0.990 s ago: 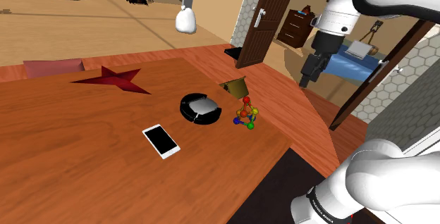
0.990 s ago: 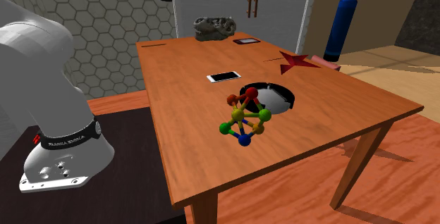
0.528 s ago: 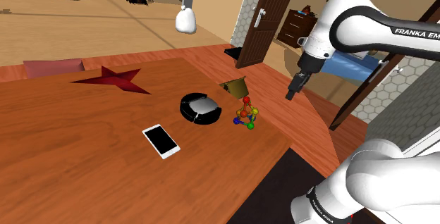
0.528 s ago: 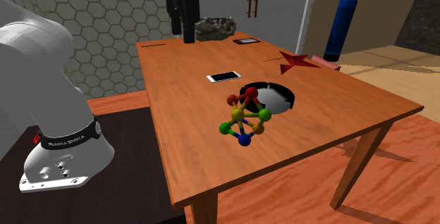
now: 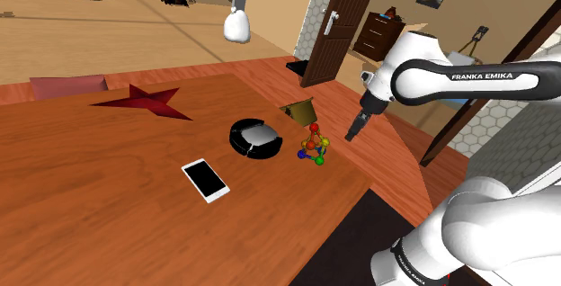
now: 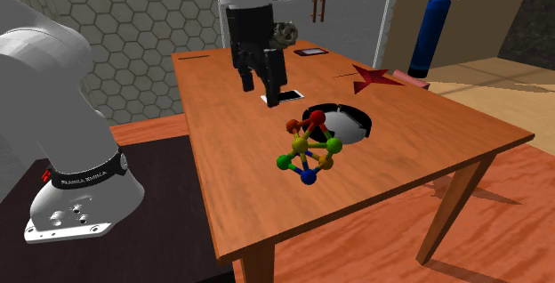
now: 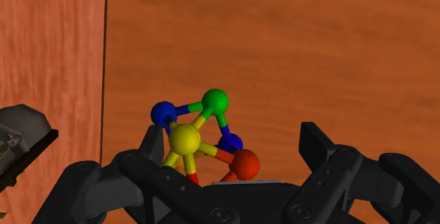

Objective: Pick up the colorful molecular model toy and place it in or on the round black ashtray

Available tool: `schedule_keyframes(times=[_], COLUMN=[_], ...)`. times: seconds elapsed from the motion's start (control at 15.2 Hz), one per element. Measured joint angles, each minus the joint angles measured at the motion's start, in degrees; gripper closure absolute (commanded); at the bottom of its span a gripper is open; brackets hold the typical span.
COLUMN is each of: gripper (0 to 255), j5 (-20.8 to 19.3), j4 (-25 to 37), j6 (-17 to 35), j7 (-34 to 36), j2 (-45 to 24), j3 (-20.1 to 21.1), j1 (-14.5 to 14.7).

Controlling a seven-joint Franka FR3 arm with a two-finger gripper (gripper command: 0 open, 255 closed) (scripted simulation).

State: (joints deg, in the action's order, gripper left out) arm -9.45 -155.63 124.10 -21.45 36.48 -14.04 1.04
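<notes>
- The molecular model toy (image 5: 313,146) (image 6: 308,150) (image 7: 199,132) is a small cage of glossy balls joined by thin coloured rods. It stands on the table just beside the ashtray, near the edge.
- In the wrist view I count five balls: two blue, one green, one yellow and one orange-red.
- The ashtray (image 5: 238,136) (image 6: 313,112) is one round, low dish with a black notched rim and a pale grey inside.
- The table (image 5: 108,194) (image 6: 400,139) is reddish-brown wood with a visible grain.
- The gripper (image 5: 353,131) (image 6: 261,90) (image 7: 231,139) is matt black and blocky. Its two fingers stand well apart and clasp nothing. It hangs above the table, with the toy in the gap beyond the fingertips and untouched.
- One white smartphone (image 5: 206,180) (image 6: 283,97) with a black screen lies flat.
- One flat dark-red star (image 5: 144,102) (image 6: 372,78) lies farther along the table.
- One small brown pot (image 5: 301,111) is on the floor beyond the table's edge.
</notes>
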Motion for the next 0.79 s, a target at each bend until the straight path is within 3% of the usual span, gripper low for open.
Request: schedule_keyframes(times=[0.26, 0.53, 0.79], gripper=[0, 0, 0], j5=[-0.03, 3.45, 6.73], j4=[-1.82, -1.56, -1.31], j6=[13.45, 26.32, 32.15], j7=[-5.79, -13.24, -17.23], j2=[-8.01, -17.77, -23.04], j3=[-4.33, -9.16, -11.67], j1=[1.72, 5.72, 8.13])
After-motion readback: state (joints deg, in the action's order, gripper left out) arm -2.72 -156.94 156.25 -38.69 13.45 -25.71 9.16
